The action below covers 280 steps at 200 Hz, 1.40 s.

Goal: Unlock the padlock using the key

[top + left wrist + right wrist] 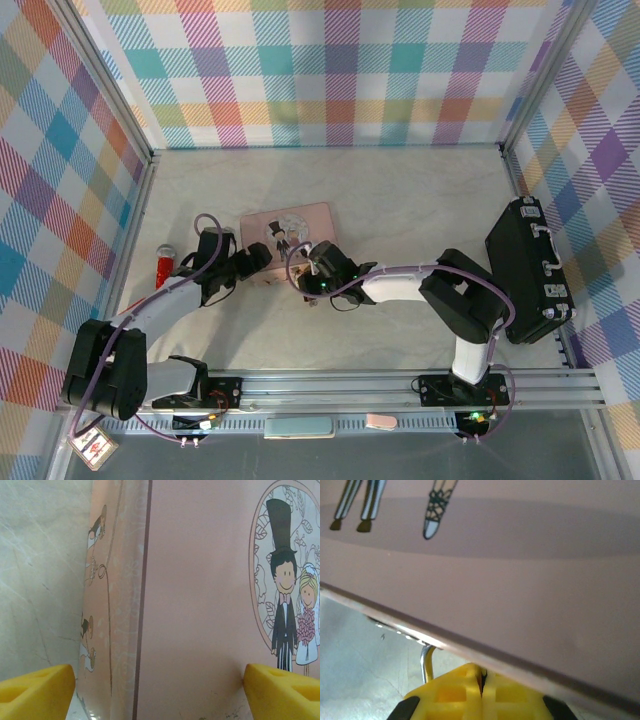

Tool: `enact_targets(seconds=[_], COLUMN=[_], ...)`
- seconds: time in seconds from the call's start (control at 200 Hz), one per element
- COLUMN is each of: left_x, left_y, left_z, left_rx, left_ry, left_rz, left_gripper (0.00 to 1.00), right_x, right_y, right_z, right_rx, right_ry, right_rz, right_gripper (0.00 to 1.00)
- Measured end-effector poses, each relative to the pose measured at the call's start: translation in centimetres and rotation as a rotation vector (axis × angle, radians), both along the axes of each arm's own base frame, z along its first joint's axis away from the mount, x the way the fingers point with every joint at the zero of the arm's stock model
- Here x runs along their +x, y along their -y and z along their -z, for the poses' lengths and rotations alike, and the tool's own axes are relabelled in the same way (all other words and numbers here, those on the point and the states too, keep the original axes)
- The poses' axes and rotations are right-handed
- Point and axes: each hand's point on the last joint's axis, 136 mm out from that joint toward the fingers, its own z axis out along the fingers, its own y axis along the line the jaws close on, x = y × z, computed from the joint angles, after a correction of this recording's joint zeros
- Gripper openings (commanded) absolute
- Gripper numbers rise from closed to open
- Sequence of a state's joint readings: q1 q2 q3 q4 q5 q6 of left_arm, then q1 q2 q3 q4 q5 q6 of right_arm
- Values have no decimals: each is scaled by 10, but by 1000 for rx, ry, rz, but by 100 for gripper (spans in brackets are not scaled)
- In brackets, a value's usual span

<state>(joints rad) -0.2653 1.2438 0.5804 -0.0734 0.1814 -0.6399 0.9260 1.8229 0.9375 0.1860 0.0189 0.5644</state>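
Observation:
A thin silver shackle (425, 662) of the padlock hangs under the front rim of the pink illustrated tin (290, 228); the padlock's body is hidden behind my right fingers. The key is hidden. My right gripper (481, 680) is shut just below the tin's rim, right of the shackle, and I cannot tell whether anything thin is pinched between its pads. In the top view the right gripper (311, 256) sits at the tin's near right corner. My left gripper (160, 685) is open, with its yellow fingers (37, 690) spread on either side of the tin's (200, 605) near left corner.
A red-and-silver toy microphone (164, 263) lies to the left of the left arm. A black case (530, 270) stands by the right wall. Plaid walls close off the table on three sides.

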Motion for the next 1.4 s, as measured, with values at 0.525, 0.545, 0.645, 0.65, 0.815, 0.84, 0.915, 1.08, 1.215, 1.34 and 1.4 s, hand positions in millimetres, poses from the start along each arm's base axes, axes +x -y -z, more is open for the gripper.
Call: enact_targets(seconds=[0.525,0.545,0.645,0.65,0.815,0.84,0.915,1.08,1.215,1.34,1.4], left_x=[-6,-6,-5,-5,-4,-4,-4,-3,-2,-2,-2], left_y=[31,31,34,34,38,39,42,49,54,54,54], left_z=[2,1,1,1,2,2,2,2,2,2,2], left_rx=[-17,-18,-18,-18,-23,-24,-27,-32,-36,-33,-30], left_ry=[-3,-1,3,3,8,10,12,22,30,32,33], left_rz=[4,3,-5,-6,1,4,10,24,34,33,32], left_gripper=[85,85,85,85,85,85,85,84,84,84,84], right_x=[19,20,22,22,24,25,27,31,35,36,37], right_y=[31,31,33,33,38,39,41,45,49,49,50], right_z=[-2,-2,-2,-2,-1,-1,-1,-2,-2,-2,-3], right_rx=[47,48,53,53,115,128,160,213,245,284,303], right_ry=[-10,-11,-14,-15,-39,-46,-61,-83,-101,-125,-138], right_rz=[306,312,341,343,406,415,450,509,549,573,581], right_gripper=[0,0,0,0,0,0,0,0,0,0,0])
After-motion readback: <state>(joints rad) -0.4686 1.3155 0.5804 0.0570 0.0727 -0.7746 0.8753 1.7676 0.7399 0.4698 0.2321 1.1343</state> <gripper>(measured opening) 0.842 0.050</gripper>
